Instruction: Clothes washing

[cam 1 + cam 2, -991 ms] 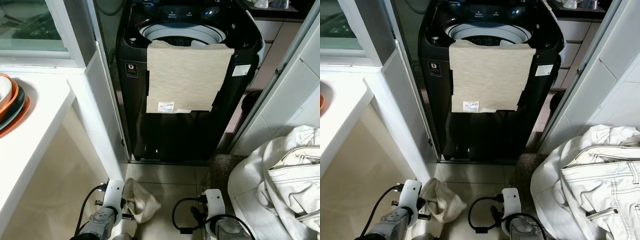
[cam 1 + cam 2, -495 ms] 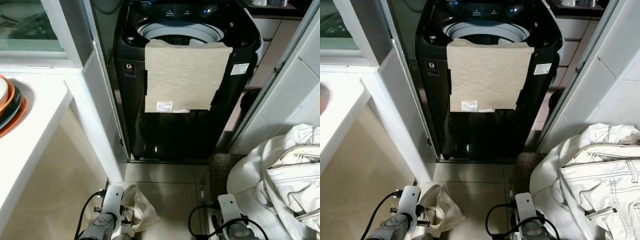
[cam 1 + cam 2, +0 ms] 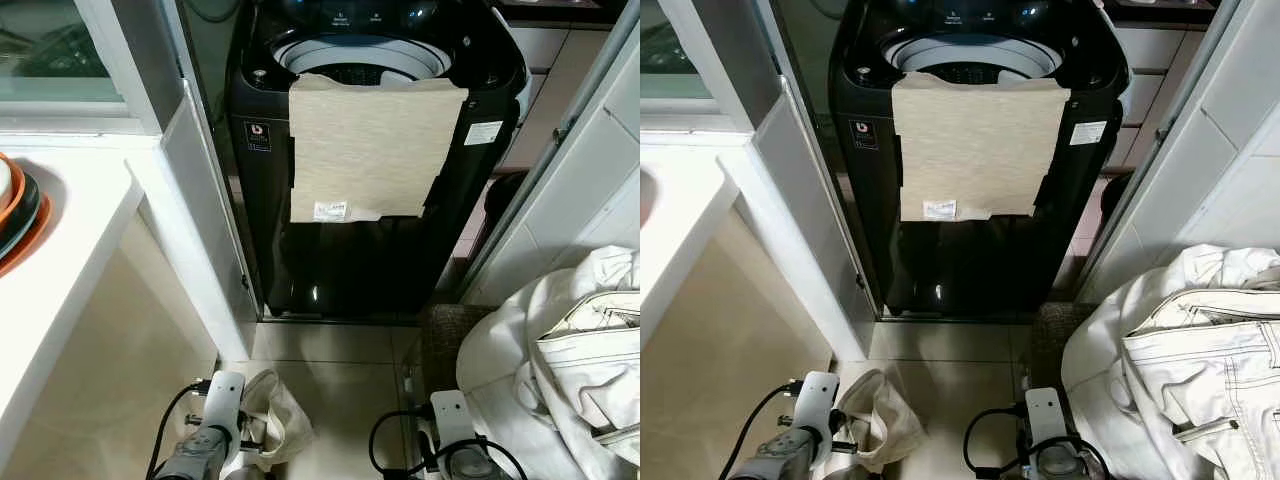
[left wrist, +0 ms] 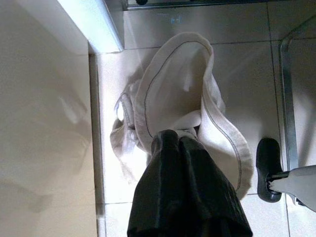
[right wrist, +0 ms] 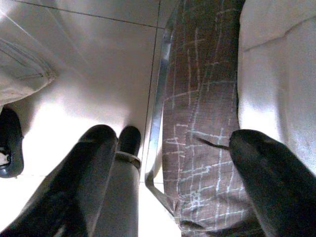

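Left gripper (image 4: 173, 140) clamped on cream garment (image 4: 173, 94) over open floor before washing machine (image 3: 375, 160); right gripper (image 5: 177, 143) jaws apart, cut off below.

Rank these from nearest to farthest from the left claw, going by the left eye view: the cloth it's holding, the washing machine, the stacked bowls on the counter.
1. Beige cloth, pinched in the left claw.
2. Washing machine, straight ahead, open-topped.
3. Stacked bowls, on the counter to the left.
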You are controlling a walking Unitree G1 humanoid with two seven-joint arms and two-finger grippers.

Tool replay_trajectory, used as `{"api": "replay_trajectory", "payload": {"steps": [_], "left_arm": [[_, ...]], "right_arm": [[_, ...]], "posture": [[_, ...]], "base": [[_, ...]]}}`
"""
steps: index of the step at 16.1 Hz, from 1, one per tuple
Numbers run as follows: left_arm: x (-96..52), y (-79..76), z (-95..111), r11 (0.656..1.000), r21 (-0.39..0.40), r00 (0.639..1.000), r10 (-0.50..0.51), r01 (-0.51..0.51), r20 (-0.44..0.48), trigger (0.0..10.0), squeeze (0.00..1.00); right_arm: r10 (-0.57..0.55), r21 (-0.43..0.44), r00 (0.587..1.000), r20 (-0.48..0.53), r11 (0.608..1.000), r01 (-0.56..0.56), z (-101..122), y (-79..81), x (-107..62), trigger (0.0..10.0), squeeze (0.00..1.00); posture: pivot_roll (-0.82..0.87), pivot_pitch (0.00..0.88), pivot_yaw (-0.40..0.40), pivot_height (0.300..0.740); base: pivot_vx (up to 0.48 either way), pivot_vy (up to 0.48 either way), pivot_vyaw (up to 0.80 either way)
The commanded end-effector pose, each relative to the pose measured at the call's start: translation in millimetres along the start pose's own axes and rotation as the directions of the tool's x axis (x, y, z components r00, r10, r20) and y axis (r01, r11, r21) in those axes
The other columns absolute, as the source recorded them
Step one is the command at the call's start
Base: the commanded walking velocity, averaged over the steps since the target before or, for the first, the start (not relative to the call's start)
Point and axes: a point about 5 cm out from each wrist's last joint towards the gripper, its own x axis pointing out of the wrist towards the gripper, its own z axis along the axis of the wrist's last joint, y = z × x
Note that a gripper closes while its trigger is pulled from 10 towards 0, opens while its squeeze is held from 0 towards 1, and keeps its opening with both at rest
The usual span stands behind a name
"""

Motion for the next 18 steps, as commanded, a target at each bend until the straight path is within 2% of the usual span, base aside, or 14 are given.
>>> {"api": "replay_trajectory", "payload": {"steps": [1,2,3,6,8,10,14,18], "left_arm": [[-0.7,3.1,-0.7,1.0,-0.001,1.0,0.009,-0.009,0.006,10.0,0.0],[-0.8,3.5,-0.5,1.0,-0.01,1.0,0.009,-0.009,0.009,10.0,0.0],[-1.0,4.9,-1.7,1.0,-0.024,1.0,0.014,-0.014,0.002,10.0,0.0],[-2.3,7.3,-12.9,0.999,-0.015,0.997,0.034,-0.035,-0.064,10.0,0.0],[-4.8,5.6,-28.8,0.999,-0.012,0.991,0.046,-0.048,-0.122,10.0,0.0],[-6.7,-2.0,-41.0,0.999,-0.026,0.989,0.04,-0.044,-0.142,10.0,0.0],[-0.8,-3.5,-19.0,0.999,-0.02,0.991,0.039,-0.042,-0.125,10.0,0.0],[-0.8,-3.5,-19.0,0.999,-0.02,0.991,0.039,-0.042,-0.125,10.0,0.0]], "right_arm": [[-0.003,0.009,1.0,-0.001,1.0,0.003,-1.1,0.7,-0.2,0.0,0.0],[-0.003,0.009,1.0,-0.002,1.0,0.003,-0.7,0.9,-0.1,2.8,0.0],[0.014,0.01,1.0,-0.014,1.0,-0.014,-1.5,3.4,-0.1,10.0,0.0],[0.105,0.081,0.992,-0.068,0.992,-0.1,-10.9,18.8,-2.5,10.0,0.0],[0.163,0.074,0.981,-0.105,0.985,-0.156,-19.1,26.1,-4.8,10.0,0.0],[0.156,0.084,0.98,-0.125,0.986,-0.146,-24.8,25.9,-5.8,10.0,0.0],[0.179,0.077,0.972,-0.151,0.983,-0.169,-31.5,26.3,-7.3,10.0,0.0],[0.179,0.077,0.972,-0.151,0.983,-0.169,-31.5,26.3,-7.3,10.0,0.0]], "posture": [[0.01,0.07,0.042,0.74],[0.01,0.068,0.043,0.74],[0.02,0.064,0.049,0.74],[0.01,0.051,0.056,0.74],[0.0,0.043,0.042,0.74],[0.0,0.039,0.03,0.74],[0.01,0.03,0.024,0.74],[0.01,0.03,0.024,0.74]], "base": [[0.0,0.0,0.0],[0.0,0.0,0.0],[0.0,0.0,0.0],[0.0,0.0,0.0],[0.0,0.0,0.0],[0.0,0.0,0.0],[0.0,0.0,0.0],[0.0,0.0,0.0]]}}
